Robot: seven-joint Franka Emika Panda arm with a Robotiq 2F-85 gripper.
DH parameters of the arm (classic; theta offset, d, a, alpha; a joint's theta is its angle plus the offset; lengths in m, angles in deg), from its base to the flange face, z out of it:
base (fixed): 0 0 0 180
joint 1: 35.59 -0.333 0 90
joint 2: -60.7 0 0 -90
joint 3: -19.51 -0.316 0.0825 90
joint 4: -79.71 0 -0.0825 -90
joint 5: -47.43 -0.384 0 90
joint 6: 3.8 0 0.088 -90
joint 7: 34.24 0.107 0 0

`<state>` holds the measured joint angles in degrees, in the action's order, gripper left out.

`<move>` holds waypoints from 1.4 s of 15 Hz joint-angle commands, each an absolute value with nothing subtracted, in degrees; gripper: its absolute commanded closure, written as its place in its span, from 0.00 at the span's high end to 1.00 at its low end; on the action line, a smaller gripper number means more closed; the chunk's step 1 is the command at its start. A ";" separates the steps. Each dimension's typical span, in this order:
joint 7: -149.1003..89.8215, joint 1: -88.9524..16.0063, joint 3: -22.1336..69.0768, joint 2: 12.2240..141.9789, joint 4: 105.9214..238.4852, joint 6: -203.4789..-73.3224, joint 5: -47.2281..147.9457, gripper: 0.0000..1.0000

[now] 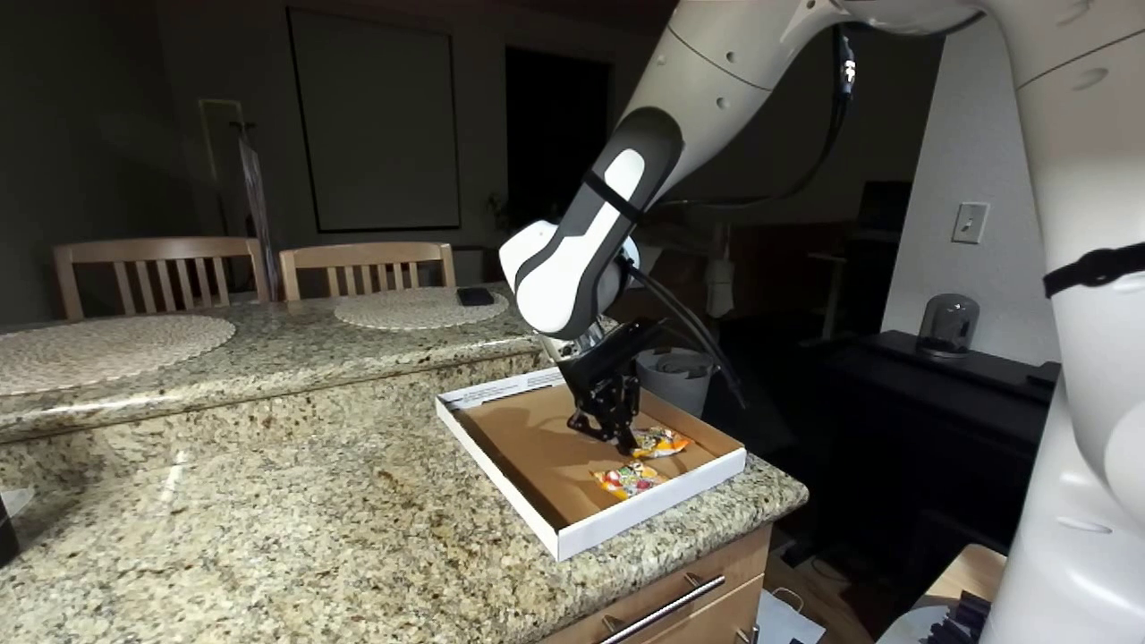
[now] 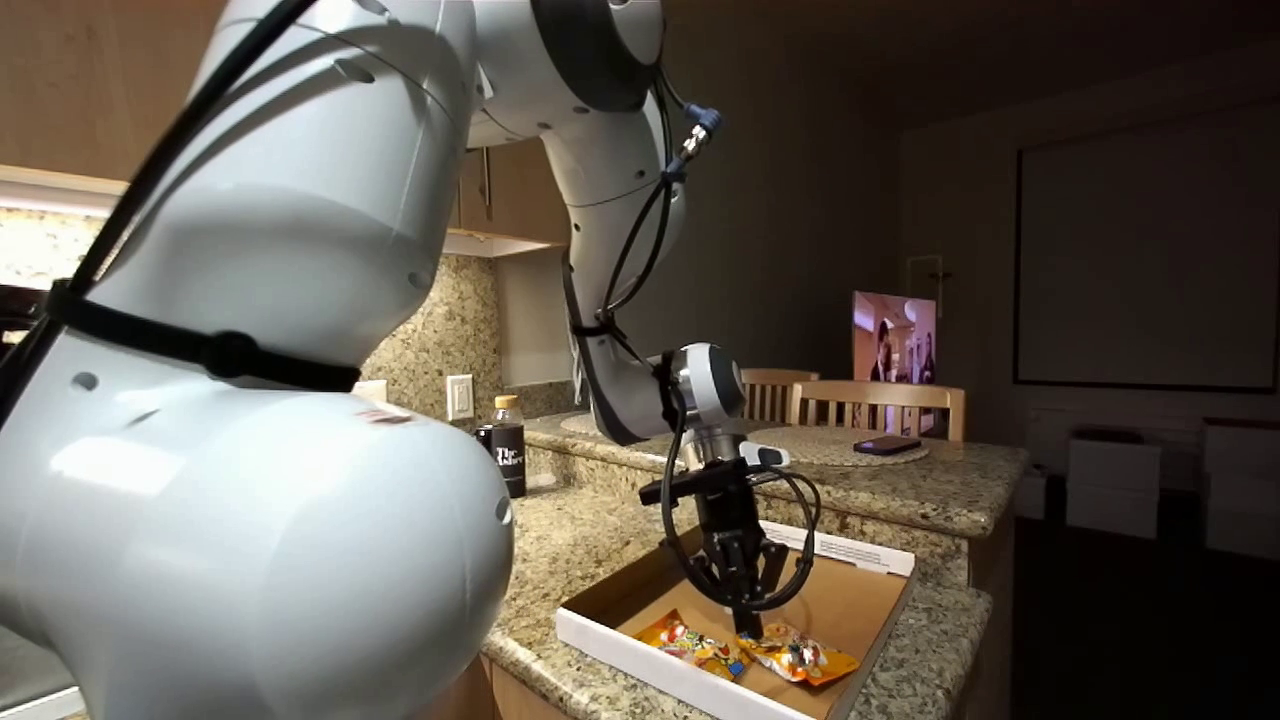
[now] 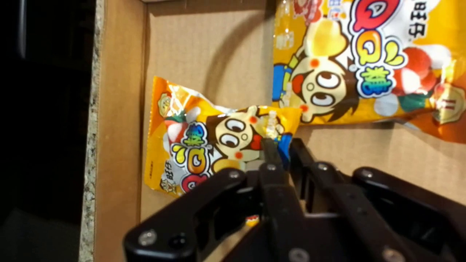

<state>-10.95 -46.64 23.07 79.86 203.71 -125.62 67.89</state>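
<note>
Wrist view showed us the gripper (image 3: 284, 146) with jaws nearly together at one end of the central candy packet (image 3: 218, 141); pinching or not, we couldn't tell. We judged the reach done, nothing lifted: this and another packet (image 3: 360, 69), upper right, lay in the box (image 3: 118, 127). Beyond, in an exterior view, came granite counter (image 1: 313, 510), upper-left chairs (image 1: 161, 251) and a dark wall (image 1: 107, 116).

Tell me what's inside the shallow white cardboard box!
Two shiny orange cartoon-printed packets lie inside the box. In the wrist view, the black end effector covers part of one. The packets' contents can't be seen.
</note>
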 commanded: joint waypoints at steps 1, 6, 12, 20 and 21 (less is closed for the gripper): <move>-10.97 -45.37 22.45 79.68 202.48 -122.01 67.52 0.02; -10.91 -44.46 22.29 78.99 201.50 -119.26 66.20 0.07; -10.87 -43.49 21.84 74.12 200.78 -117.55 61.75 0.09; -8.48 -43.46 21.36 73.27 198.06 -108.22 61.55 0.38; -8.04 -43.49 21.43 73.86 198.46 -107.36 62.17 0.43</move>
<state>-10.66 -44.56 22.25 72.46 197.54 -109.97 60.38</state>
